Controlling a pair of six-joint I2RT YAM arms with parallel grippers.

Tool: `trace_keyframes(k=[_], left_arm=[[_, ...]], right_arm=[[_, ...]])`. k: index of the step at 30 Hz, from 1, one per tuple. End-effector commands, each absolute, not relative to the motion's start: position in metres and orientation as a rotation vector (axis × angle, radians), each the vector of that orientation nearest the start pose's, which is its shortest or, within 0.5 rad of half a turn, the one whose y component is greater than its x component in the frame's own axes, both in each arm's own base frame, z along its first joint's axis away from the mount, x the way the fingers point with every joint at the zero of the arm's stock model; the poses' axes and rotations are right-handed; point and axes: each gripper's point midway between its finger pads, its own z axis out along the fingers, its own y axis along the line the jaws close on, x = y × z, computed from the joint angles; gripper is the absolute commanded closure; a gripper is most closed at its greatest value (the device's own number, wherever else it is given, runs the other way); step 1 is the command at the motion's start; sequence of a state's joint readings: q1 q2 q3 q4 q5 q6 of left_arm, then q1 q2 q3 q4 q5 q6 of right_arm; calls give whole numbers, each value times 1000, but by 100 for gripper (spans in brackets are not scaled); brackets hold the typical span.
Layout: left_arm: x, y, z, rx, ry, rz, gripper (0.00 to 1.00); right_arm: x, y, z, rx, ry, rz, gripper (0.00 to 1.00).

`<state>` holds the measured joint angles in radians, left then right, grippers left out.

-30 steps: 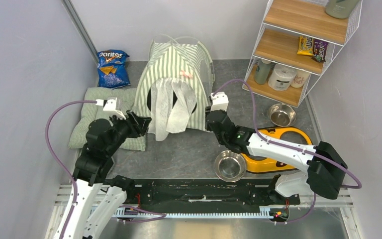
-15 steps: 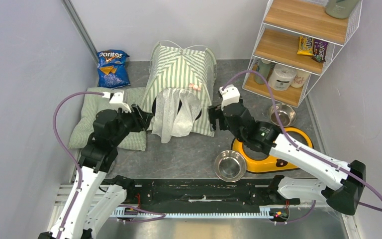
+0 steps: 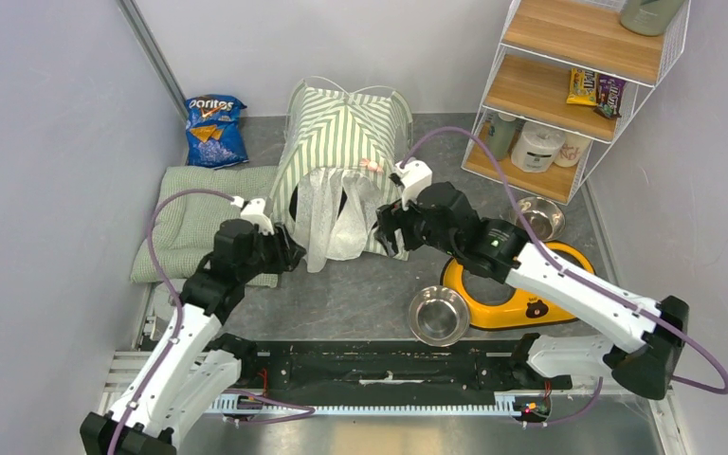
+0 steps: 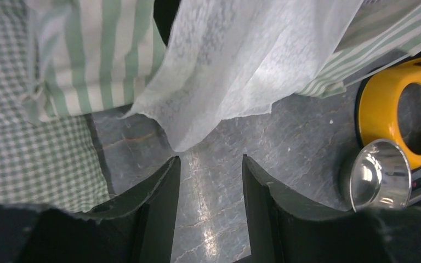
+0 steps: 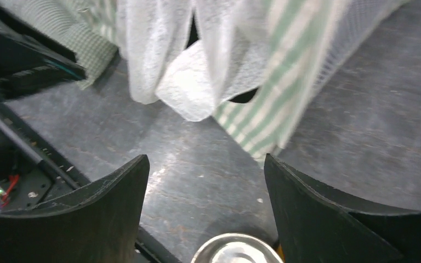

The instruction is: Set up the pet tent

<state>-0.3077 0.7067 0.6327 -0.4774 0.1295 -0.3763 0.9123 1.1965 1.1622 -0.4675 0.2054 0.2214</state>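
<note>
The green-and-white striped pet tent (image 3: 346, 142) stands upright at the back middle of the floor, white mesh curtains (image 3: 332, 223) hanging over its dark front opening. My left gripper (image 3: 287, 254) is open and empty, just left of the curtain's lower edge; in the left wrist view the curtain (image 4: 241, 66) hangs just beyond my gripper (image 4: 208, 161). My right gripper (image 3: 386, 232) is open and empty by the tent's front right corner; in the right wrist view the striped corner (image 5: 268, 120) lies just past my gripper (image 5: 205, 159).
A pale green quilted cushion (image 3: 190, 223) lies left of the tent. A yellow double-bowl holder (image 3: 531, 284) and a steel bowl (image 3: 438, 315) sit at the right front, another bowl (image 3: 536, 218) by the wire shelf (image 3: 569, 90). A Doritos bag (image 3: 214, 129) lies at the back left.
The tent has gone from leaning left to standing upright. Both grippers have let go of its lower corners and drawn inward toward the curtain front; the right one moved up.
</note>
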Motion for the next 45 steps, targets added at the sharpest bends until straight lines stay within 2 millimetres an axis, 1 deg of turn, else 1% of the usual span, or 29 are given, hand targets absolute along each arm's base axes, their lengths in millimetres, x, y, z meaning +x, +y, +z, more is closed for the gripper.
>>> trace_keyframes(k=[1, 5, 8, 9, 12, 14, 16, 18, 20, 22, 23, 26, 27, 29, 30, 32, 34, 35, 38, 41, 43, 44, 45], left_arm=[[248, -133, 163, -37, 2078, -609, 49], [262, -152, 156, -17, 1995, -628, 48], [275, -147, 147, -18, 1992, -513, 48], [280, -142, 142, -31, 1997, -458, 48], [293, -131, 143, -58, 1954, -365, 46], [299, -130, 145, -49, 1930, -343, 45], [303, -133, 144, -45, 1925, -349, 44], [304, -142, 140, -44, 1927, -402, 45], [305, -153, 138, -39, 1931, -467, 53], [306, -153, 137, -70, 1933, -476, 62], [306, -152, 139, -78, 1928, -474, 69], [305, -146, 149, -90, 1917, -447, 97], [304, -141, 155, -107, 1919, -424, 98], [300, -133, 168, -124, 1929, -393, 98], [295, -129, 172, -126, 1945, -375, 98], [288, -121, 186, -135, 1951, -347, 98], [281, -109, 200, -149, 1955, -296, 98], [278, -100, 204, -161, 1962, -252, 98], [273, -82, 224, -176, 1946, -159, 98], [274, -77, 239, -161, 1932, -124, 98], [275, -78, 245, -153, 1929, -123, 98], [276, -78, 248, -149, 1927, -122, 98], [277, -78, 250, -149, 1925, -117, 98]], right_arm=[[242, 322, 247, -619, 1999, 719, 18], [256, 344, 234, -563, 1984, 765, 19], [269, 352, 228, -522, 1996, 742, 21], [273, 355, 224, -516, 1999, 736, 21], [283, 360, 220, -472, 2001, 724, 21], [287, 363, 216, -460, 2005, 719, 21], [294, 364, 213, -418, 2009, 700, 22], [300, 362, 209, -384, 2013, 664, 25], [307, 359, 207, -355, 2013, 631, 29], [311, 358, 205, -337, 2011, 606, 32], [313, 359, 204, -332, 2010, 599, 32], [316, 361, 201, -319, 2018, 592, 34], [317, 361, 200, -317, 2021, 588, 35], [318, 362, 198, -313, 2028, 585, 36], [319, 362, 197, -310, 2030, 581, 36], [321, 364, 194, -309, 2036, 572, 36], [326, 363, 187, -303, 2044, 537, 35], [330, 360, 183, -286, 2045, 506, 35], [340, 358, 172, -266, 2042, 444, 34], [345, 362, 164, -292, 2032, 427, 35], [348, 367, 157, -308, 2045, 417, 41], [348, 367, 151, -314, 2061, 403, 45], [348, 368, 147, -316, 2075, 397, 53]])
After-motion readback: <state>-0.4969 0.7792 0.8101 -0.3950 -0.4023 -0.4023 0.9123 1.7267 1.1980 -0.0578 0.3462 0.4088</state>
